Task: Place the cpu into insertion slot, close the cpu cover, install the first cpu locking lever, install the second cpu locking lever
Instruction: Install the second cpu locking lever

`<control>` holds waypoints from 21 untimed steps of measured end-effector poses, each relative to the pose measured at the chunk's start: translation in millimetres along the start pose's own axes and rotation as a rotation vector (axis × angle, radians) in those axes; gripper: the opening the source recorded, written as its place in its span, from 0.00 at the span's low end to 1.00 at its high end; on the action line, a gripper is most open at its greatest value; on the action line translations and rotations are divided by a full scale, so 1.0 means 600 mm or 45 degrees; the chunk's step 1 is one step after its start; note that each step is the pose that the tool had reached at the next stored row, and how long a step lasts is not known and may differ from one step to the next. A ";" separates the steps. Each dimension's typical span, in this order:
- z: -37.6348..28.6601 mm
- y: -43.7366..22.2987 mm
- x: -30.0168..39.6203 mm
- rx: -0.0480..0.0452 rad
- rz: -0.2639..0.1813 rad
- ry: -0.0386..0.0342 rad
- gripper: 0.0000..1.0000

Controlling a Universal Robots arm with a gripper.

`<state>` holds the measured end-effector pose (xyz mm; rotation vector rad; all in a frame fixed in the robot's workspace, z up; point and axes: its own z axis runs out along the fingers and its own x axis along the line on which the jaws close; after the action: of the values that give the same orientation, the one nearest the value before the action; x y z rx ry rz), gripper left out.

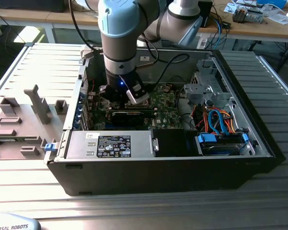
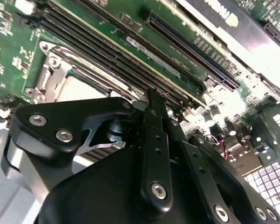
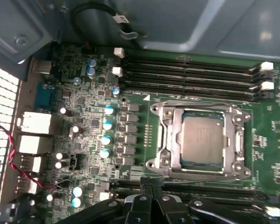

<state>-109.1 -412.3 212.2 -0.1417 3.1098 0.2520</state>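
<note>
We see the arm reaching down into an open computer case (image 1: pixel 259 143) that rests on a ribbed metal worktop (image 1: pixel 134 206). The end effector (image 1: pixel 122 93) hangs low over the motherboard (image 1: pixel 165 103), near the case wall on the exterior view's left.

In the first wrist view, the cpu (image 3: pixel 203 140) sits flat inside the insertion slot (image 3: pixel 168 142), its silver-grey top facing up. The cpu cover (image 3: pixel 200 108) lies down around the chip, framing it on all sides. Rows of memory slots (image 3: pixel 191 74) run along both sides of the socket. We cannot tell from these views whether either locking lever is latched.

In the second wrist view, the black fingers (image 2: pixel 154 144) of the end effector stand pressed together with no gap between them and nothing gripped. Their tips sit just above the board, beside the socket rim, with a corner of the cpu (image 2: pixel 81 88) visible beyond the black linkage.
</note>
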 end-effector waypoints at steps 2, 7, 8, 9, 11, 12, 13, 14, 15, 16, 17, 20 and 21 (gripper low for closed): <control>0.004 0.001 0.001 -0.006 -0.002 0.0000 0.11; 0.016 0.010 0.001 -0.019 -0.010 0.0000 0.11; 0.018 0.012 0.001 -0.022 -0.010 -0.0002 0.11; 0.022 0.016 0.000 -0.029 -0.010 -0.0009 0.11; 0.026 0.021 0.000 -0.039 -0.011 -0.0017 0.11; 0.027 0.023 0.000 -0.040 -0.012 -0.0014 0.11; 0.027 0.023 0.000 -0.041 -0.014 -0.0013 0.11; 0.027 0.023 0.000 -0.041 -0.014 -0.0012 0.11; 0.028 0.023 0.000 -0.041 -0.014 -0.0012 0.11; 0.028 0.023 0.000 -0.041 -0.014 -0.0012 0.11; 0.029 0.023 0.000 -0.041 -0.015 -0.0011 0.11; 0.029 0.021 0.000 -0.041 -0.015 -0.0011 0.11; 0.029 0.020 0.000 -0.041 -0.015 -0.0011 0.11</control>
<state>-110.0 -397.5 197.1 -0.1601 3.1042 0.3019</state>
